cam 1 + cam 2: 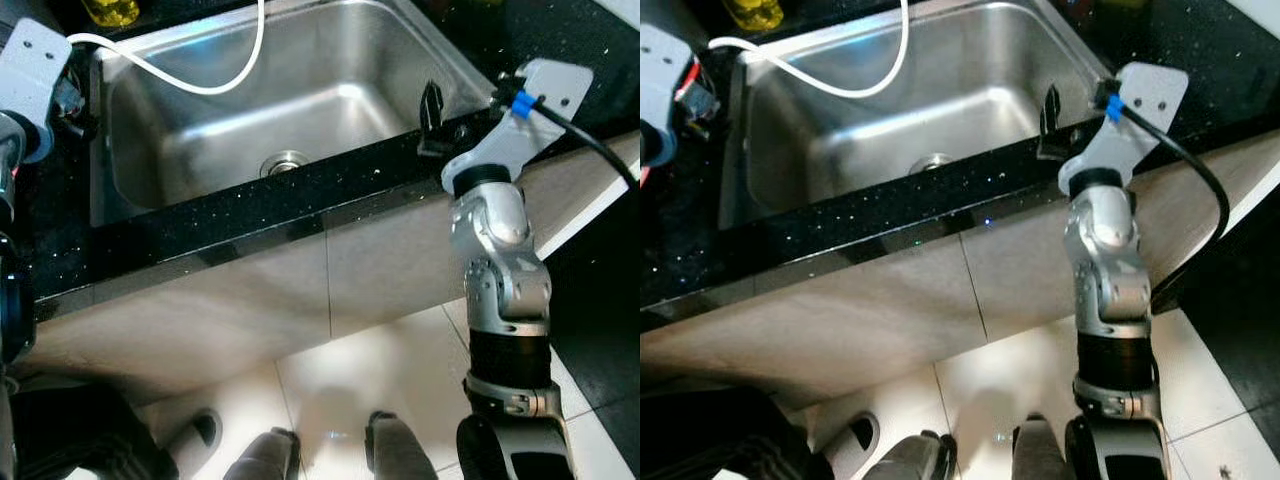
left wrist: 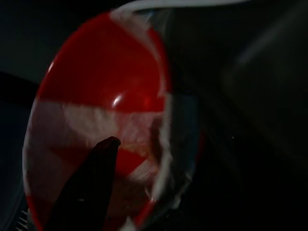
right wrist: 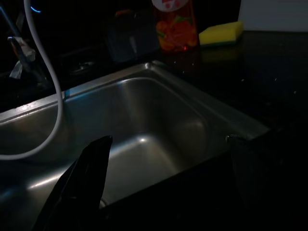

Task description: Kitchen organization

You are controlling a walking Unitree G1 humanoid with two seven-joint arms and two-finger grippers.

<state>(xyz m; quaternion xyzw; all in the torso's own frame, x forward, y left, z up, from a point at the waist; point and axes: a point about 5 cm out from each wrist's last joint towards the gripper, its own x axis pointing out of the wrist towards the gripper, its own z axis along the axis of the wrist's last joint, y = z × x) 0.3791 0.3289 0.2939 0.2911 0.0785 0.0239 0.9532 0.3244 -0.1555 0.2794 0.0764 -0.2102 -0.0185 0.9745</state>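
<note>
Head views: right gripper (image 1: 432,118) spread open, empty, over near-right rim of stainless steel sink (image 1: 200,150); white hose (image 1: 215,85) looping inside | Left wrist: left gripper (image 2: 103,159) holding red-and-white round bowl (image 2: 96,96), left of sink | Right wrist: yellow sponge (image 3: 221,33), orange soap bottle (image 3: 175,24) on far counter beyond right gripper, likely nearer arm.

Home kitchen, steel sink (image 1: 140,160) set in black speckled countertop (image 1: 250,215), dish soap bottle (image 3: 175,26), yellow sponge (image 3: 221,32), tiled floor (image 1: 360,370)
</note>
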